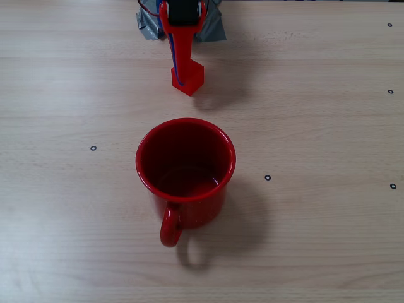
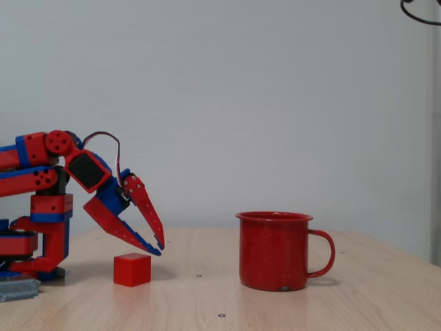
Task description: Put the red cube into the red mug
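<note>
One red cube (image 2: 132, 269), one red mug (image 2: 274, 251) — gripper (image 2: 156, 247) above cube.

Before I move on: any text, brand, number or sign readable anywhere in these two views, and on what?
None.
The mug, the cube and the arm carry no lettering.
The table has only small dark ring marks, no characters.

No readable text, labels, brands or numbers in either fixed view. Mug (image 1: 185, 170) plain, cube (image 2: 132, 269) plain-faced. Only marks: small dark ring dots (image 1: 93, 148) scattered on worktop (image 1: 315, 126), no lettering beside them.
</note>
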Tool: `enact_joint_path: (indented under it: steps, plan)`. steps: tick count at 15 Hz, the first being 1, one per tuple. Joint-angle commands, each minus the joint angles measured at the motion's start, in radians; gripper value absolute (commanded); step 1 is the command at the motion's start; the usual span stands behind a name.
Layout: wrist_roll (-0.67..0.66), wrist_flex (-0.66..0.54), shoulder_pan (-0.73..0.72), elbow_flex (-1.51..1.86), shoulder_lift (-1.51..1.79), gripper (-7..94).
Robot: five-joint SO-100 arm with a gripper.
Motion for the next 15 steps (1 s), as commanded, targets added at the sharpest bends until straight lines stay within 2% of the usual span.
enact_joint_path:
  steps: [1,6,9,13,15]
  plan:
    - [-0.025,0.020,0.017,-0.067,0.011,0]
    - [-0.071,0.026,0.071,-0.331,-0.230,0]
    - [-0.104,0.201,0.040,-0.540,-0.334,0]
    - [-0.184,0.353,0.011,-0.811,-0.606,0]
    - [-0.244,0.558,-0.002,-1.091,-0.831,0]
